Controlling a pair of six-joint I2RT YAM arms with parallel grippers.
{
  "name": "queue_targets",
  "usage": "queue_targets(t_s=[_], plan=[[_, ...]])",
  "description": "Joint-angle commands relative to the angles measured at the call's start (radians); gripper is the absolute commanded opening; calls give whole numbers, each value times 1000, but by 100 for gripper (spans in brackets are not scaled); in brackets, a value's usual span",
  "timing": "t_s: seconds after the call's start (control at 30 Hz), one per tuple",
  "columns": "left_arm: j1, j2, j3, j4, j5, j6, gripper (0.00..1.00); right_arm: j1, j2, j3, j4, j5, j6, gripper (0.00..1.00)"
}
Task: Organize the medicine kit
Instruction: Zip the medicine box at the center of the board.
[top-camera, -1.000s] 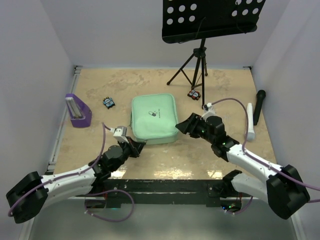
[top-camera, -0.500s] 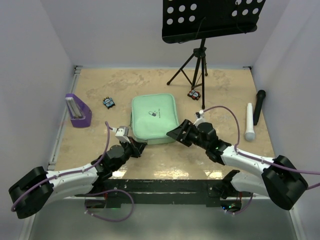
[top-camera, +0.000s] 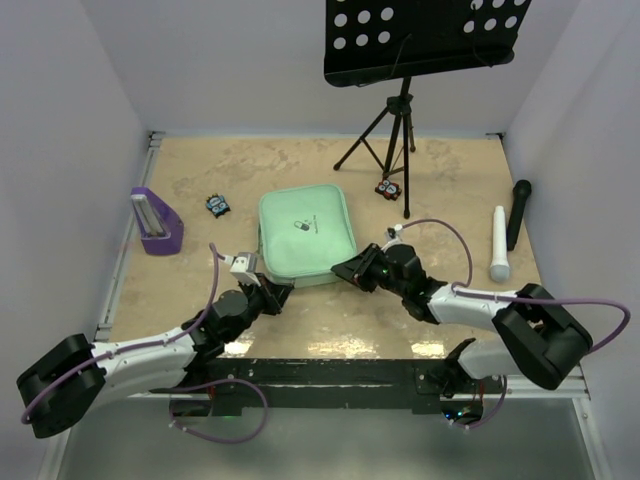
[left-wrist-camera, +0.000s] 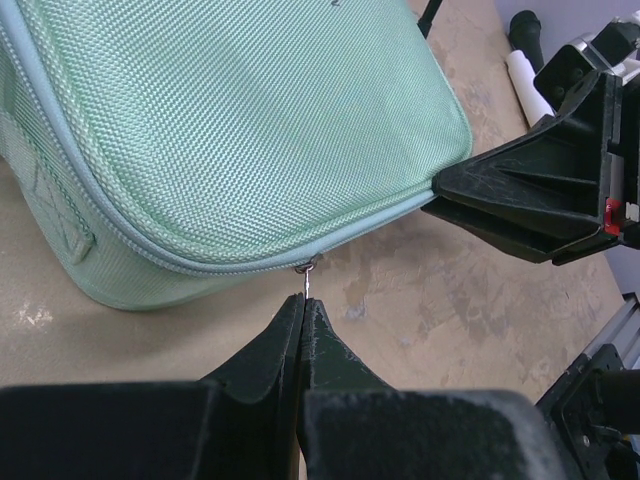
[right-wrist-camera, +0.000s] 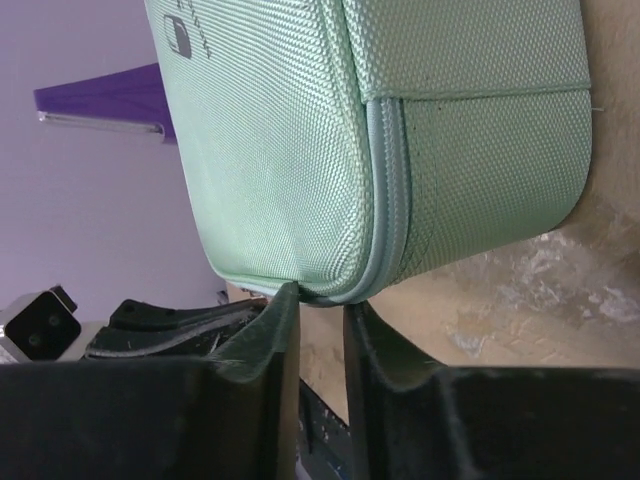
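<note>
the medicine kit (top-camera: 305, 238) lies flat in the middle of the bench (top-camera: 200, 170), and its lid is zipped shut with the little white pill picture on top

the left pincer (left-wrist-camera: 303, 300) is at the near edge of the kit, close to its left corner. its two fingers are pressed tight together and they pinch the thin metal zip pull (left-wrist-camera: 307, 278) that hangs from the zip line

the right pincer (right-wrist-camera: 320, 300) is at the near right corner of the kit. its fingers are only a little way apart, with a thin gap between them. the tips touch the kit's round corner, right at the zip line. i cannot see anything held in the gap

both arms reach in low from the near side, one at each near corner of the kit

a purple stand (top-camera: 155, 222) sits well off to the left, near the wall. a white microphone (top-camera: 498, 245) and a black microphone (top-camera: 518, 212) lie side by side on the right. a black music stand (top-camera: 420, 40) stands on its three legs at the back. two small dark things lie on the bench, one to the left of the kit and one by the stand's legs, too small to tell what they are
</note>
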Motion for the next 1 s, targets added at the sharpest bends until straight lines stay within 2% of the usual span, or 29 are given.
queue_targets(t_s=[0.0,0.07,0.37,0.97], plan=[[-6,-17,-30,23,16,22,0,0,30,19,41,39,-23,10],[-6,-28,-33,11,18,22,0,0,36,30,17,48,-50,0],[-6,-114,-51,-89,-2,5,0,-33,-31,104,-175,149,-254,0],[-6,-146,-64,-154,-11,-24,0,-214,-68,145,-260,176,-461,0]])
